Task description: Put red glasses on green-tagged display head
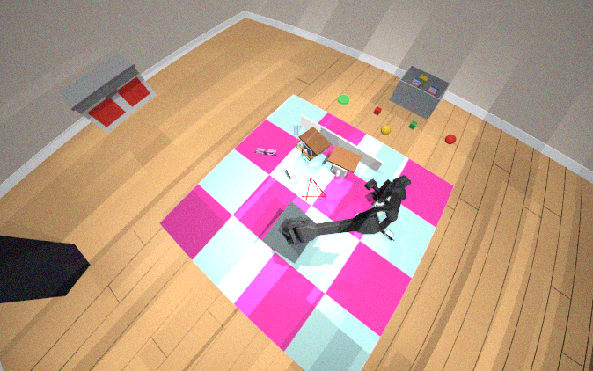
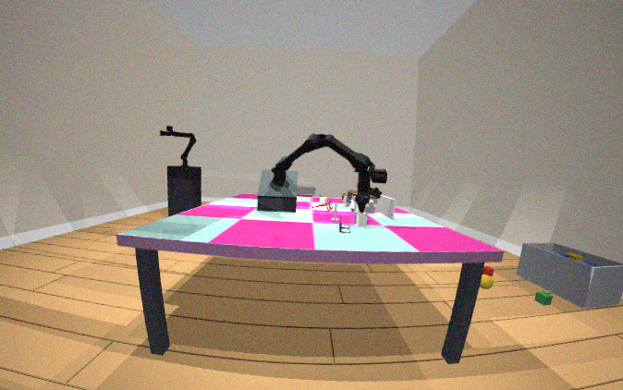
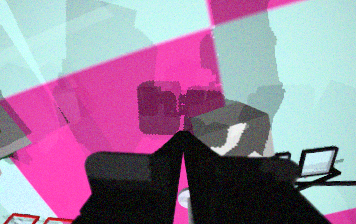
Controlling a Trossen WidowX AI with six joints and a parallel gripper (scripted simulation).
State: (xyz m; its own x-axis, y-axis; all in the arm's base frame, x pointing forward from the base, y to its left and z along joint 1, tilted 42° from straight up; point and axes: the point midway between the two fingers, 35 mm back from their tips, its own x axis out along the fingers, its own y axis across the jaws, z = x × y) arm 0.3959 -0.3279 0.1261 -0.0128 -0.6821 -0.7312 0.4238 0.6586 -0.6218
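Observation:
The red glasses [image 1: 314, 192] [image 2: 327, 205] lie on the checkered table [image 1: 374, 281] [image 2: 314, 254], near its middle and in front of the arm's base; a corner of them shows at the bottom left of the wrist view [image 3: 30, 219]. Two display heads with brown tops [image 1: 314, 141] [image 1: 345, 159] stand at the back, in front of a white panel. I cannot make out the colour of their tags. My gripper [image 1: 377, 201] [image 2: 361, 209] [image 3: 183, 135] is shut and empty. It points down over a pink tile to the right of the red glasses, close to a small grey-white block [image 3: 232, 130] [image 2: 360, 218].
Black glasses [image 1: 389, 234] [image 2: 344, 227] [image 3: 317, 162] stand near the gripper. Pink glasses [image 1: 266, 151] lie at the back left. A white panel [image 1: 371, 159] [image 2: 387, 206] stands behind the heads. On the floor are a grey bin [image 1: 413, 98] [image 2: 564, 277] and scattered toys.

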